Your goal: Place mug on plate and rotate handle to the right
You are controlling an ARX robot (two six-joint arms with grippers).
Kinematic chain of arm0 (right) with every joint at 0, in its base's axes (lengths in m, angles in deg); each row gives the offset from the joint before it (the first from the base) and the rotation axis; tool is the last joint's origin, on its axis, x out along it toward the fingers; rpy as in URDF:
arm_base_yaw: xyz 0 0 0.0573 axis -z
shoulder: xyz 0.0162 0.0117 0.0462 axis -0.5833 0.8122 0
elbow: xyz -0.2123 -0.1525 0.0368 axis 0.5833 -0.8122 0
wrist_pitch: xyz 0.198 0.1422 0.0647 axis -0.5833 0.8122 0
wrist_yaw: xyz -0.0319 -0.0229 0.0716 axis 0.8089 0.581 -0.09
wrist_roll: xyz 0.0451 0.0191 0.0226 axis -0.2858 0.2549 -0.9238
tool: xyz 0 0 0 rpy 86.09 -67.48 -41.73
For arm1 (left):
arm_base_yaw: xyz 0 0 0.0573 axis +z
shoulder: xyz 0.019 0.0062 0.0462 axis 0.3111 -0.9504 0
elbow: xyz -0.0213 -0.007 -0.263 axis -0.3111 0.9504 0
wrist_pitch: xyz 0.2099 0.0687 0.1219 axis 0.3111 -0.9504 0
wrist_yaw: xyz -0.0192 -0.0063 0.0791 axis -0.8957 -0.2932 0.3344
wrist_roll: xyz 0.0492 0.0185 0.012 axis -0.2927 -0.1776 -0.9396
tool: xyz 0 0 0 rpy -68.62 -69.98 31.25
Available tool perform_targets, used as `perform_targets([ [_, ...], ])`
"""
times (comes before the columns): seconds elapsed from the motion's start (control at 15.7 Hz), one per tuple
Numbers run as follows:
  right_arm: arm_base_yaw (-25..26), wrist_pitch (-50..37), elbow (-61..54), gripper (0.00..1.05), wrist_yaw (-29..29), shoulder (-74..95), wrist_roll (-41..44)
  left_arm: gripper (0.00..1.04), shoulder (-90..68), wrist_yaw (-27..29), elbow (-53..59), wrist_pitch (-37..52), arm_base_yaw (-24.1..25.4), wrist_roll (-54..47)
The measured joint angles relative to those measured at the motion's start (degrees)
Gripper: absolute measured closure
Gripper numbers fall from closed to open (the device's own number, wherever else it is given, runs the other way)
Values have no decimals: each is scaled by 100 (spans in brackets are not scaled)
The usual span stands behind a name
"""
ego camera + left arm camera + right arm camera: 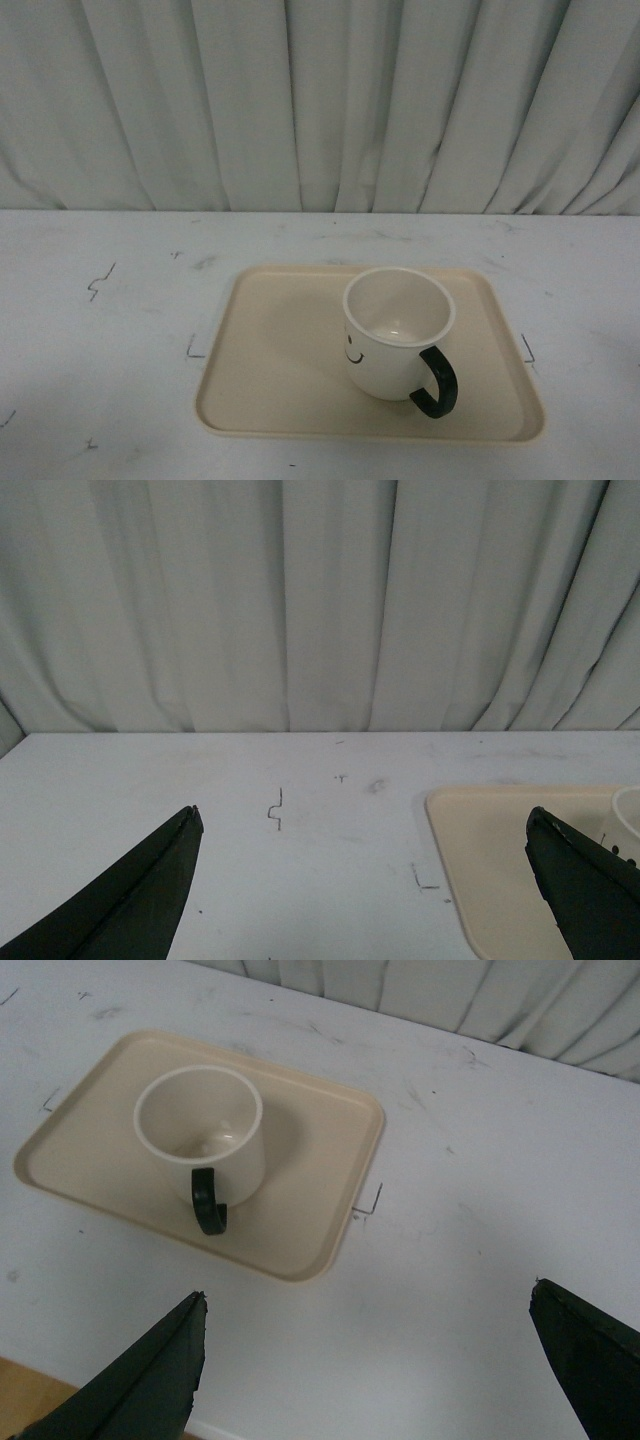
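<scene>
- A pale pleated curtain [320,100] hangs behind the whole scene, at 12 o'clock in the front view.
- The white worktop [100,400] runs from the curtain toward the camera and carries scuffs and small dark pen marks [100,282].
- The beige plate [270,380] lies flat on the worktop, centred slightly toward 3 o'clock in the front view, with corner marks just beside its edges.
- The left fingers [140,890] are spread wide with nothing between them. They hang above bare worktop, and the plate's near corner shows by one tip.
- The right fingers [150,1380] are spread just as wide and grip nothing, well apart from the plate and what stands on it.
- The mug [390,350] stands upright on the plate, mouth up and empty, a little toward 3 o'clock from the plate's middle.
- The black handle [437,385] points to about 4 o'clock in the front view.
- A smiley [352,352] faces about 8 o'clock.
</scene>
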Motion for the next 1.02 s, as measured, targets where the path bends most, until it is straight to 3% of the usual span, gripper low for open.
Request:
perform_targets([
  [0.19, -717, -140, 1309, 6, 535, 2041, -87, 7, 0, 0, 0, 2, 0, 0],
  [0.57, -1163, 756, 3829, 6, 734, 5453, -1368, 7, 0, 0, 0, 2, 0, 0],
  [0.96, -1617, 680, 4540, 6, 977, 7060, -2682, 7, 0, -2, 0, 0, 0, 0],
  [1.02, -1657, 708, 4564, 11, 977, 7141, -2802, 7, 0, 0, 0, 0, 0, 0],
])
